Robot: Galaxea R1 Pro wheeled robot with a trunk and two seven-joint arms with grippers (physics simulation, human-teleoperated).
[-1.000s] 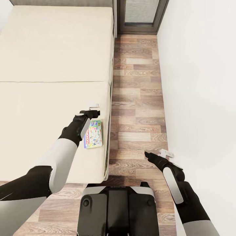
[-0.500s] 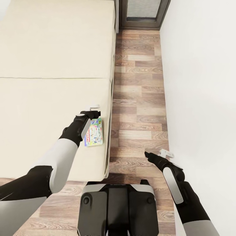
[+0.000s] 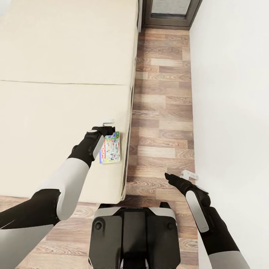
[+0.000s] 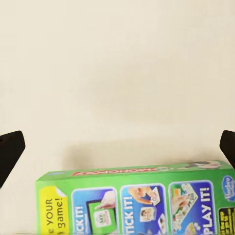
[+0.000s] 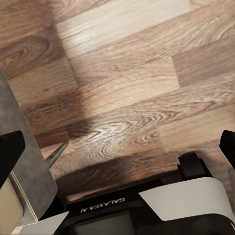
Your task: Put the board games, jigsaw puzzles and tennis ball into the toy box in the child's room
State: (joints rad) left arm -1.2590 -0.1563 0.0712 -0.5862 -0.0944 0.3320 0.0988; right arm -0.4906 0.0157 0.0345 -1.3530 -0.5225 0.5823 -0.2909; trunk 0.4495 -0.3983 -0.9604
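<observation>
A green board game box (image 3: pixel 110 148) lies flat on the cream bed (image 3: pixel 56 93), close to the bed's right edge. My left gripper (image 3: pixel 106 125) hangs open just beyond the box's far end, above the mattress. The left wrist view shows the box (image 4: pixel 137 203) with its green printed side, and dark fingertips (image 4: pixel 10 152) wide apart on either side of it. Over the wood floor, near the white wall, my right gripper (image 3: pixel 179 175) is open and holds nothing.
A wood floor strip (image 3: pixel 160 104) runs between the bed and the white wall (image 3: pixel 231 93). A dark-framed door (image 3: pixel 170 15) closes the far end. My base (image 3: pixel 132 231) stands at the bed's near corner.
The whole view has shifted a little to the right as the robot moved. Both arms keep the same pose, and the board game lies where it was on the bed.
</observation>
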